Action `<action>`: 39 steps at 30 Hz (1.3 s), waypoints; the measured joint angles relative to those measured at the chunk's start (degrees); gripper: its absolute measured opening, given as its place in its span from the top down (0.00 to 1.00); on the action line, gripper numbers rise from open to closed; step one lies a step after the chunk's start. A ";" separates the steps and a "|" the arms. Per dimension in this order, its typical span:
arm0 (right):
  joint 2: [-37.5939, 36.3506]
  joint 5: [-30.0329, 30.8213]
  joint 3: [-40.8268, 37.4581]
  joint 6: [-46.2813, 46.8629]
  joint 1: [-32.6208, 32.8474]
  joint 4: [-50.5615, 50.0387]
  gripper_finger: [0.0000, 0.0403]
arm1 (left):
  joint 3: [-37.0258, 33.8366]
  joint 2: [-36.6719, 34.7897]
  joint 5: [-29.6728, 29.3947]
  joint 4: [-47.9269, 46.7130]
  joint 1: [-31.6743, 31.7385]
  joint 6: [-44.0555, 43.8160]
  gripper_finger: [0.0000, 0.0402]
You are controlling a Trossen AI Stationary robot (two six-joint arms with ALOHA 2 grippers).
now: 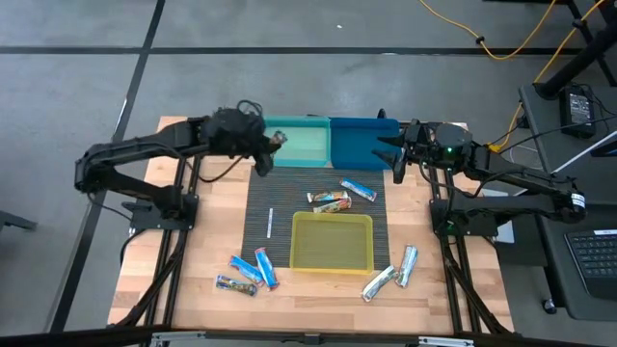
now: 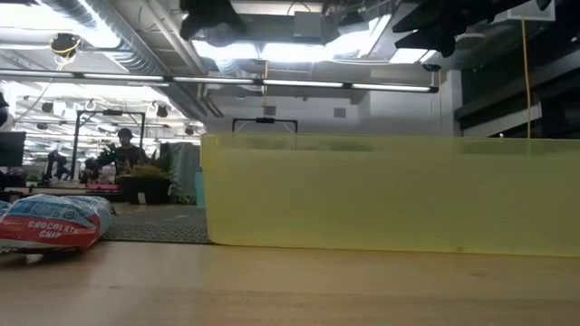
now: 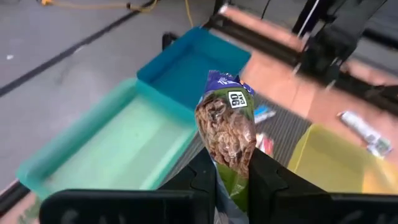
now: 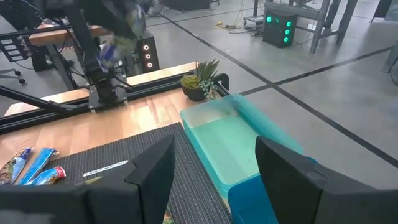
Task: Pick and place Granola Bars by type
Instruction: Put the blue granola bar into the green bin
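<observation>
My left gripper (image 1: 269, 146) is raised at the near left corner of the green tray (image 1: 295, 145) and is shut on a brown, green and purple granola bar (image 3: 226, 127). My right gripper (image 4: 217, 177) hangs open over the blue tray (image 1: 362, 143) and touches nothing. On the dark mat lie a blue bar (image 1: 359, 191) and two orange-brown bars (image 1: 331, 200). Three bars (image 1: 248, 272) lie flat on the wood left of the yellow tray (image 1: 333, 241), and two silver-blue ones (image 1: 393, 274) lie to its right. One bar (image 2: 54, 222) shows in the low view. My left gripper pinches the granola bar between its two fingers (image 3: 202, 180) at the bar's lower end (image 3: 231, 177). The rest of the bar sticks out past the fingertips, its purple end (image 3: 222, 79) farthest out. The bar is lifted clear of the table.
A thin white stick (image 1: 270, 222) lies on the mat left of the yellow tray. The green and blue trays stand side by side at the table's far edge. The yellow tray's wall (image 2: 390, 190) fills much of the low view. A small potted plant (image 4: 200, 81) stands left of the green tray.
</observation>
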 joint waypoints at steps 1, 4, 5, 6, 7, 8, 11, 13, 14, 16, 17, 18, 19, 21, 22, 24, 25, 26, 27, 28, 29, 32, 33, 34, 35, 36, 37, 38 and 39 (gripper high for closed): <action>0.01 0.00 0.00 0.00 0.00 0.00 0.45 | 0.00 -0.71 0.00 0.17 0.00 0.00 0.90; 0.01 0.00 0.00 0.00 0.00 0.00 0.45 | 0.00 -2.06 -0.01 1.33 0.00 -0.02 0.90; 0.01 0.00 0.00 0.00 0.00 0.00 0.45 | 0.00 -2.29 -0.09 1.31 0.00 -0.04 0.90; 0.01 0.00 0.00 0.00 0.00 0.00 0.45 | 0.00 -2.43 -0.20 1.52 0.00 0.00 0.90; 0.01 0.00 0.00 0.00 0.00 0.00 0.45 | 0.00 -2.55 -0.21 1.59 0.02 0.01 0.90; 0.01 0.00 0.00 0.00 0.00 0.00 0.45 | 0.00 -2.58 -0.21 1.63 0.19 0.02 0.90; 0.01 0.00 0.00 -0.02 0.00 0.02 0.45 | -0.02 -2.50 -0.18 1.99 1.61 0.01 0.90; 0.01 0.02 0.00 -0.26 0.00 0.02 0.45 | -0.02 -1.92 0.35 3.96 3.30 0.58 0.90; 0.01 0.02 0.00 -0.88 0.00 0.02 0.45 | -0.02 -1.51 1.47 5.25 4.47 1.27 0.90; 0.01 0.02 0.00 -1.58 0.00 0.02 0.45 | 1.11 -0.02 4.68 7.19 7.37 2.97 0.90; 0.01 0.02 0.00 -1.64 0.00 0.02 0.45 | 2.68 1.28 6.51 7.63 8.89 4.07 0.90; 0.01 0.02 0.00 -1.55 0.00 0.02 0.45 | 4.74 2.81 7.95 7.50 10.31 5.25 0.90; 0.01 0.02 0.00 -1.42 0.00 0.04 0.45 | 6.96 4.41 9.39 6.77 11.64 6.47 0.90; 0.01 0.07 0.00 -1.40 0.00 0.02 0.45 | 12.00 8.15 12.24 4.32 14.13 9.09 0.90; 0.01 0.07 0.00 -1.40 0.00 0.02 0.45 | 14.45 10.09 13.72 3.30 15.15 10.43 0.90; 0.01 0.07 0.00 -1.37 0.00 0.02 0.45 | 18.89 13.57 16.08 1.44 16.95 12.12 0.90; 0.01 0.07 0.00 -1.38 0.00 0.01 0.45 | 20.73 14.99 16.92 0.87 17.76 12.38 0.90; 0.01 0.04 0.00 -1.36 0.00 0.02 0.45 | 22.36 16.32 17.36 0.54 18.51 12.46 0.90; 0.01 0.04 0.00 -1.36 0.00 0.00 0.45 | 23.73 17.37 17.42 0.16 19.10 12.46 0.90; 0.01 0.04 0.00 -1.36 0.00 0.00 0.45 | 24.86 18.34 17.47 -0.40 19.56 12.50 0.90; 0.01 0.04 0.00 -1.36 0.00 0.00 0.45 | 25.68 19.09 17.46 -0.95 19.99 12.52 0.90; 0.01 0.06 0.00 -1.36 0.00 0.00 0.45 | 26.10 20.34 17.54 -1.56 20.95 12.52 0.90; 0.01 0.07 0.00 -1.36 0.01 0.00 0.45 | 26.11 20.71 17.54 -2.07 21.28 12.56 0.90; 0.01 0.05 0.00 -1.36 0.00 -0.02 0.45 | 26.12 21.09 17.52 -2.63 21.56 12.76 0.90; 0.01 0.06 0.00 -1.36 0.00 -0.02 0.45 | 26.14 21.69 17.49 -3.41 21.94 13.06 0.90; 0.01 0.07 0.00 -1.36 0.00 -0.04 0.45 | 26.16 22.42 17.38 -4.27 22.29 13.53 0.90; 0.01 0.04 0.00 -1.36 0.00 -0.08 0.45 | 25.96 23.18 17.23 -5.03 22.59 14.03 0.90; 0.01 0.05 0.00 -1.36 0.00 -0.12 0.45 | 25.08 23.97 17.23 -5.19 22.90 14.42 0.90; 0.01 0.07 0.00 -1.36 0.00 -0.24 0.45 | 24.05 24.75 17.20 -5.25 23.16 14.68 0.90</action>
